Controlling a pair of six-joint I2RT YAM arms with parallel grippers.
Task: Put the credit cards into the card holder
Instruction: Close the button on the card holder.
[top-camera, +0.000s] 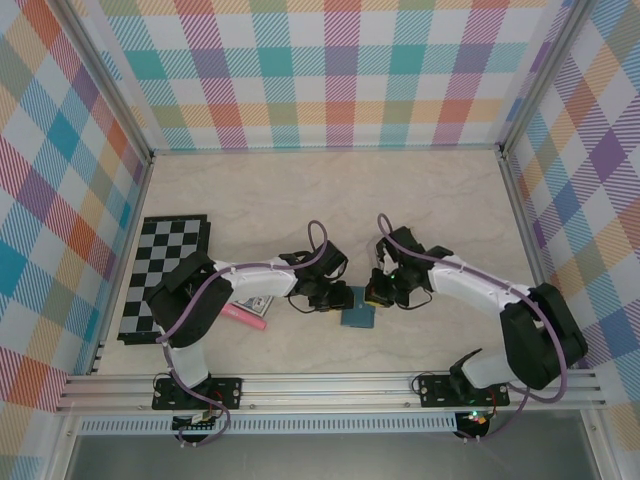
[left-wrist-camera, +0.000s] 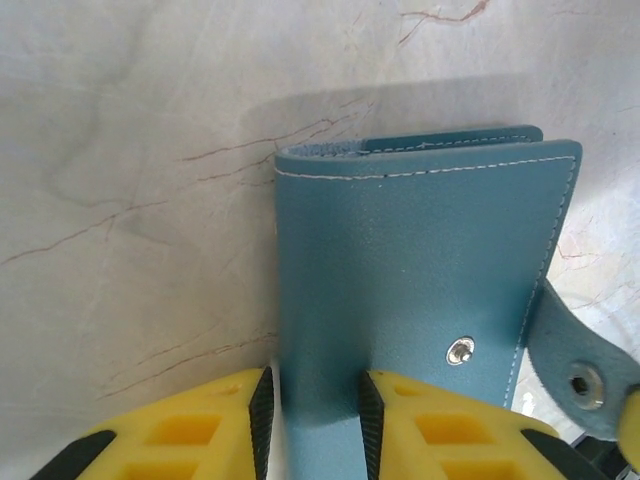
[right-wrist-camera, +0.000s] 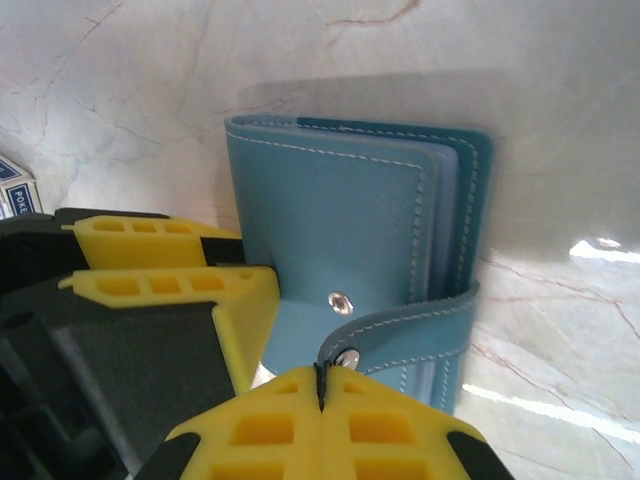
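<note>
With the card holder (top-camera: 357, 317) clamped by the left hand (left-wrist-camera: 315, 400) and its strap (right-wrist-camera: 420, 320) pinched by the fully closed right hand (right-wrist-camera: 322, 375), unfolding is required next.

Far half of the pale marble-look worktop (top-camera: 330, 190): open, free passage wall to wall. Left side taken by a black-and-white checkered board (top-camera: 165, 275), with a pink stick (top-camera: 243, 315) and a patterned card box (top-camera: 255, 302) just beside it. Near centre crowded: left hand (top-camera: 338, 303) and right hand (top-camera: 378, 298) flank the teal-blue fold-over card holder (top-camera: 357, 317).
</note>
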